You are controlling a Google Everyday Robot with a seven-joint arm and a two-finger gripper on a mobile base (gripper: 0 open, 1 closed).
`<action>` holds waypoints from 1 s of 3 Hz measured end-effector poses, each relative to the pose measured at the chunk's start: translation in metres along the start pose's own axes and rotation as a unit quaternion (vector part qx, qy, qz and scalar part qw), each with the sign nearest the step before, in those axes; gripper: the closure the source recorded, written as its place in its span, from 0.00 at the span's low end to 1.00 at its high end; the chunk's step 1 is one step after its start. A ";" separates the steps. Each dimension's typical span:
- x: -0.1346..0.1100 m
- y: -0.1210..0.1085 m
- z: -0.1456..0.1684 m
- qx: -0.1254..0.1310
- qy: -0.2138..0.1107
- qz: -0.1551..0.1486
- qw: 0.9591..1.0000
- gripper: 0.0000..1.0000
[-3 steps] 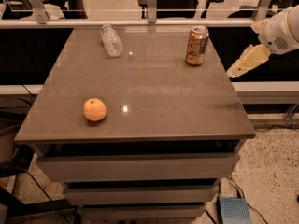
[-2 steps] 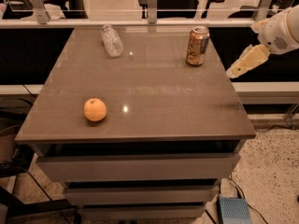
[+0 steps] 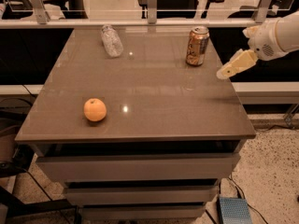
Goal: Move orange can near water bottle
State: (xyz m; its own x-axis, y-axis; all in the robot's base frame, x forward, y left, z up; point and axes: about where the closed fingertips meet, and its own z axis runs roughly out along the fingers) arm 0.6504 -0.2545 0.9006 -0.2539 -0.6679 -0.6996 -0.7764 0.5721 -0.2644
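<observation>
The orange can (image 3: 197, 46) stands upright at the back right of the grey table (image 3: 163, 97). The water bottle (image 3: 111, 41) lies on its side at the back left, well apart from the can. My gripper (image 3: 223, 72) comes in from the right on a white arm. It hangs over the table's right edge, a short way to the right of the can and slightly nearer the front. It touches nothing and holds nothing.
A round orange fruit (image 3: 95, 109) sits at the front left of the table. A glass railing with metal posts (image 3: 151, 6) runs behind the table. Drawers (image 3: 135, 164) are below the top. A blue box (image 3: 233, 210) lies on the floor at right.
My gripper has moved a little to the left, closer to the table's right edge and the can. The can, the bottle and the fruit have not moved.
</observation>
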 end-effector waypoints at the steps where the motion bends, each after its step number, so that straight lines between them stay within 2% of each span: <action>1: -0.005 -0.020 0.038 0.004 -0.058 0.041 0.997 0.00; 2: -0.014 -0.035 0.068 0.001 -0.107 0.078 0.991 0.00; 3: -0.025 -0.041 0.093 -0.009 -0.144 0.110 0.983 0.00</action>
State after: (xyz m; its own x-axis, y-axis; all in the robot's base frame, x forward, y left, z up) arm 0.7419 -0.2170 0.8666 -0.2447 -0.3644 -0.8985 -0.7316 0.6775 -0.0755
